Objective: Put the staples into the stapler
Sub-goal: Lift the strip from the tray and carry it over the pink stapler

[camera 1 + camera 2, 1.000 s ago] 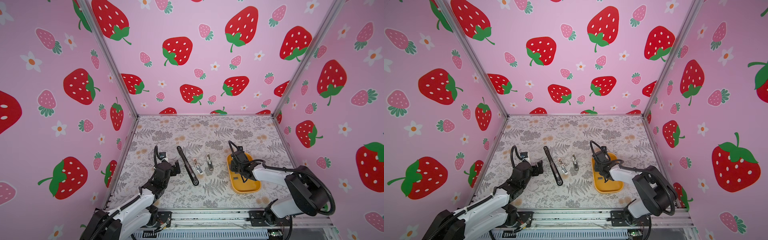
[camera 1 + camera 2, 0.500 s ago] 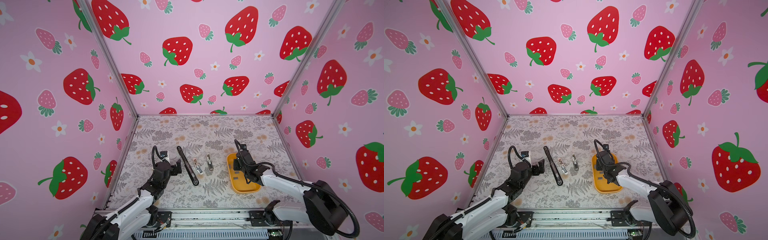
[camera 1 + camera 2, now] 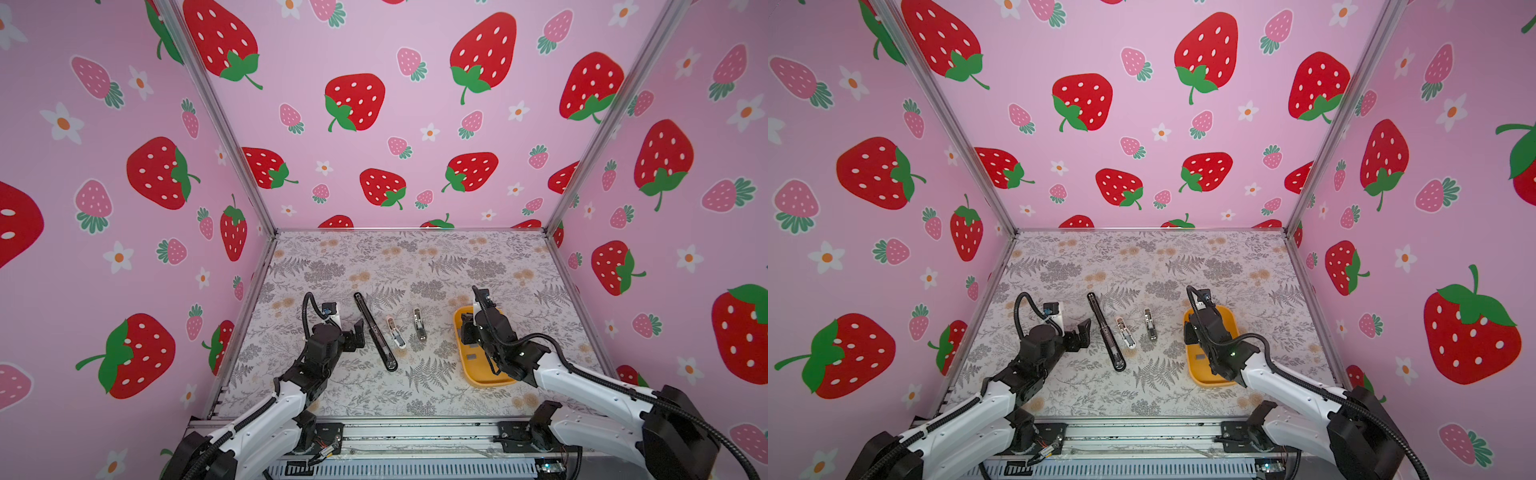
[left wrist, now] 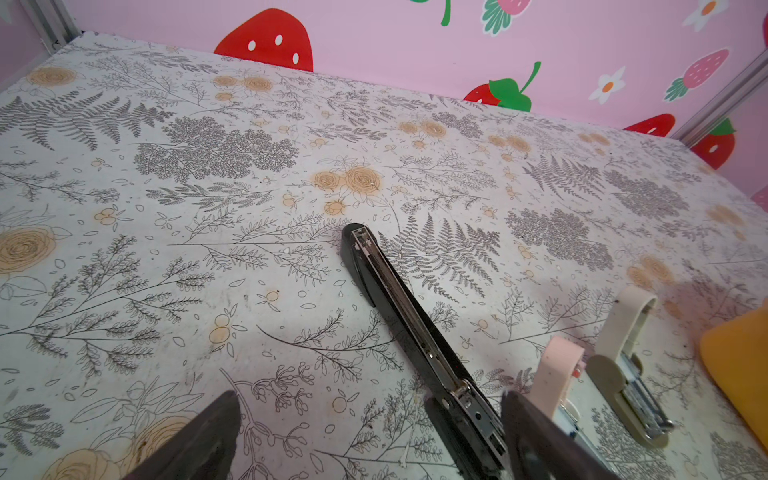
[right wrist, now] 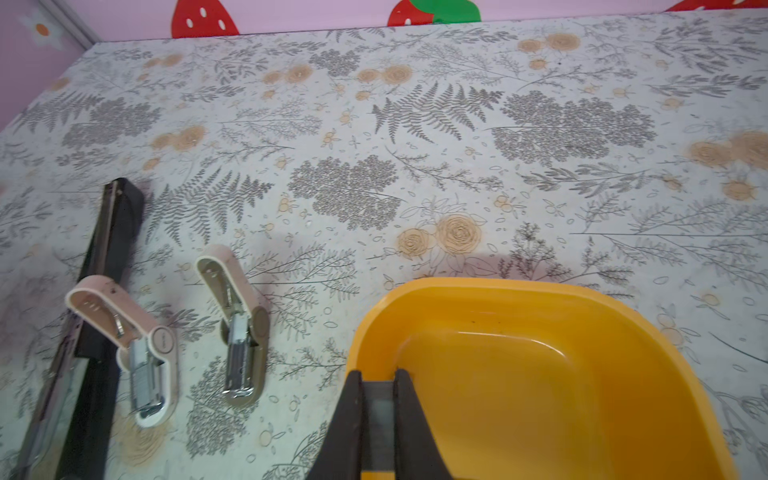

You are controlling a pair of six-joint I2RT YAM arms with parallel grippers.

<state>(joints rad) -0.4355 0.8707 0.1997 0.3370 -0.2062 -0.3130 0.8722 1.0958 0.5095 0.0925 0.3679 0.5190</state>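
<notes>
My right gripper [image 5: 378,390] is shut on a flat grey strip of staples [image 5: 377,419], held over the near left corner of the yellow tray [image 5: 582,316]. In both top views it hovers at the tray's left side [image 3: 467,328] [image 3: 1190,332]. Another strip of staples [image 3: 471,356] lies on the tray floor. Three staplers lie opened on the mat: a long black stapler [image 3: 374,332], a small pink stapler [image 3: 395,332] and a small beige stapler [image 3: 419,324]. My left gripper [image 3: 357,332] [image 4: 370,436] is open, just to the left of the black stapler.
Pink strawberry walls close the cell on three sides, with metal posts in the far corners. The floral mat [image 3: 415,262] stretches bare behind the staplers. The tray's rim [image 3: 1208,380] is close to my right arm, and the front rail [image 3: 415,432] runs along the near edge.
My right arm has swung its elbow outward to the right while its gripper stays over the tray's left side with the strip. My left gripper has edged slightly toward the black stapler.
</notes>
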